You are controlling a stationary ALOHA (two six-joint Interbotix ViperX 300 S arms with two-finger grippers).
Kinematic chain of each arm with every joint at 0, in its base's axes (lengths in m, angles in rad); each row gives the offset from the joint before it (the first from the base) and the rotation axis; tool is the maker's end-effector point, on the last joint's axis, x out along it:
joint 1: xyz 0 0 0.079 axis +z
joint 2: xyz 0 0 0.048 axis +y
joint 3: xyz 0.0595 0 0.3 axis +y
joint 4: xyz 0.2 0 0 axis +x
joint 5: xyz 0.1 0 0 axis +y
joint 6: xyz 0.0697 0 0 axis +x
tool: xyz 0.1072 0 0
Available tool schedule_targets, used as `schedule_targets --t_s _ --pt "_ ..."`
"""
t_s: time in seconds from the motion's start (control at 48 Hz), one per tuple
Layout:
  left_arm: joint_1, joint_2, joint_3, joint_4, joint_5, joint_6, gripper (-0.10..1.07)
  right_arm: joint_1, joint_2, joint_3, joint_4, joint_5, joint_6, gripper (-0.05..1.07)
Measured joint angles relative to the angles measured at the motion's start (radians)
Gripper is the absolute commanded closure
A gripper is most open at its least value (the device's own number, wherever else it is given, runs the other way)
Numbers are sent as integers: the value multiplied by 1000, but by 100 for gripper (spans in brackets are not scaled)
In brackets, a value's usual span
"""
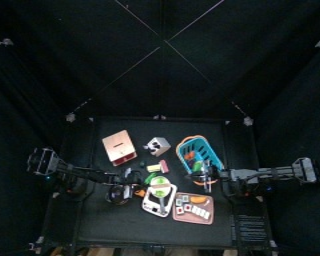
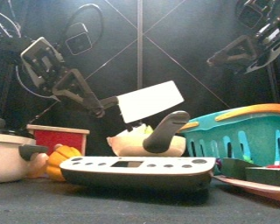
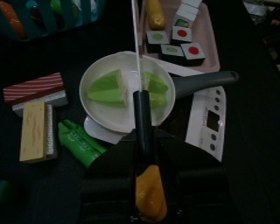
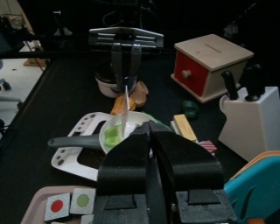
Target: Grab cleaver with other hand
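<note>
Nearest the wrist camera is my left gripper, jaws closed on the black handle of the cleaver. I hold it in the air over the table's middle, a little toward the left edge, with the pan of green pieces below.

It looks like a toy: light, stiff and probably slick plastic. I'd judge the dark stretch of handle ahead of my jaws the best place to take it (the broad blade is thin and would twist).

My right gripper hangs toward the right edge, jaws together on nothing.

Both wrist views see the blade edge-on, a mere line. Only the front view shows its broad white face. The right wrist view alone shows handle and left jaws head-on.
</note>
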State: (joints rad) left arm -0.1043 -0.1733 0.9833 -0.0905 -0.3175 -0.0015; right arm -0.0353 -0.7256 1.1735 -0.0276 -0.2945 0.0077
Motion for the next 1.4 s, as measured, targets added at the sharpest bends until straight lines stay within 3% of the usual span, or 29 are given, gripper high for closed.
schedule_targets --t_s 0.312,0.562,0.688,0.812,1.396 --pt "-2 0 -34 0 0 5 47 2 0 -38 18 0 32 96" --pt "3 6 -72 2 -12 5 47 23 23 -72 60 -2 32 63" --pt "8 28 -91 0 -32 6 47 38 77 -97 95 -3 34 45" --pt "14 48 -107 2 -46 6 47 49 138 -132 123 -3 34 35" --pt "26 60 -114 2 -77 6 47 97 279 -183 169 -3 34 34"
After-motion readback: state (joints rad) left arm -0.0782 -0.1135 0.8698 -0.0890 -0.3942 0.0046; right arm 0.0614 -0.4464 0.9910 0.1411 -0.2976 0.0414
